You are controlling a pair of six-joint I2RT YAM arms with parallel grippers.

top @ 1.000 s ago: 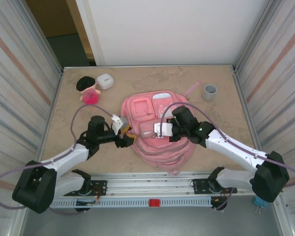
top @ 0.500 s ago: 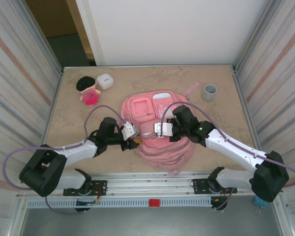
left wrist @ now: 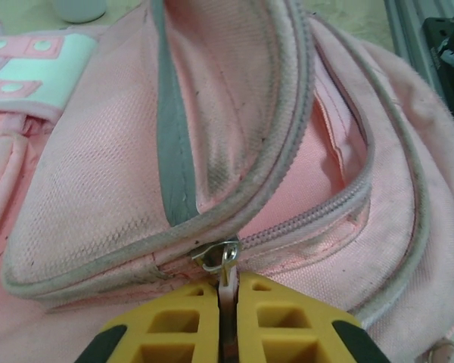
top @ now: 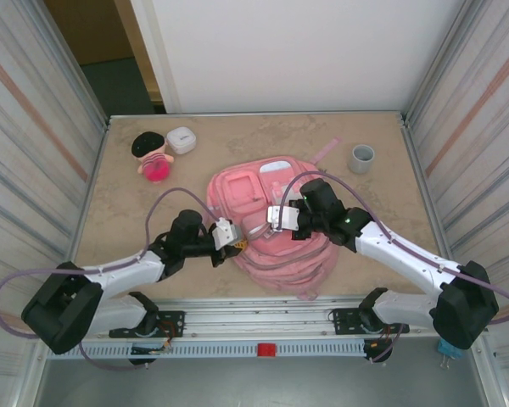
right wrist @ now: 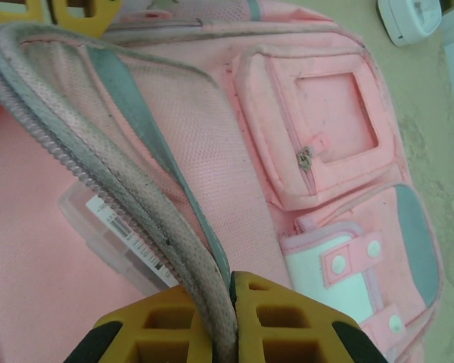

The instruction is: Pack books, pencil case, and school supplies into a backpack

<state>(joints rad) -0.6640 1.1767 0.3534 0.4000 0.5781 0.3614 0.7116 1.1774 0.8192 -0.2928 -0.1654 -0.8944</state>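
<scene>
Left gripper point(left wrist: 225, 296) first: yellow, waffle-moulded fingers pressed together, pinching the thin pink zip pull point(left wrist: 226, 272) just below its small metal slider point(left wrist: 214, 255). Right gripper point(right wrist: 223, 306) likewise closed, clamped on the thick corded rim point(right wrist: 129, 193) of the main opening, with the rim raised above the layer beneath.

Backpack point(top: 276, 259) flat on the sandy, marbled table point(top: 407, 191), about midway across, between the two arms. Coarse woven pink cloth, grubby grey along the piping. A smooth grey band down the flap. Toothed zip track curving round the mouth, parted, with plain pink lining inside. On the front, a square pocket point(right wrist: 318, 128) with its own little metal pull, and beside it a white patch point(right wrist: 337, 283) dotted with round pale studs.

Under the raised rim, a clear hard plastic box point(right wrist: 110, 227) with a barcode sticker, partly covered by the rim. Hard to tell its full shape or its contents. Rest of the inside out of sight. Lower end of the zip pull lost between the fingers.

By count: two arms, two grippers, one backpack. Beyond it, well apart: one black-haired pink doll point(top: 151, 157), one small rounded white box point(top: 181, 140) near the doll, and one grey cup point(top: 361, 158) at the far right.
</scene>
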